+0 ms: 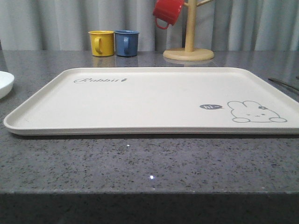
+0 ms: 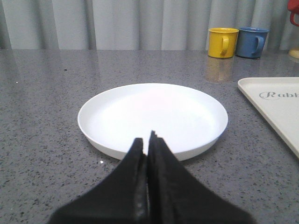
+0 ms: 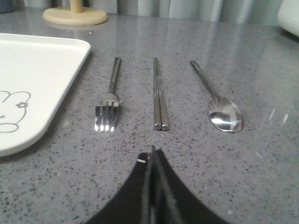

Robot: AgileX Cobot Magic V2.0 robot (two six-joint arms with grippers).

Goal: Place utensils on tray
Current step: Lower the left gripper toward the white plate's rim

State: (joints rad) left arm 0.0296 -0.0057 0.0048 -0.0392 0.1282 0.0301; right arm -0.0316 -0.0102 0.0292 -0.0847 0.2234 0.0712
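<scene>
One tray [image 1: 140,100], one plate [image 2: 153,116], one fork [image 3: 109,100], apparently two chopsticks [image 3: 160,95], one spoon [image 3: 219,102]

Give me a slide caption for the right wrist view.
Shut right gripper faces fork, chopsticks and spoon lying beside the tray.

Plate [image 1: 3,83] (front view) cut by edge

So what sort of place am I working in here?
Probably a staged kitchen or dining counter: a speckled grey stone countertop, a wooden mug tree with mugs nearby, cutlery beside a tray, grey curtains behind.
</scene>
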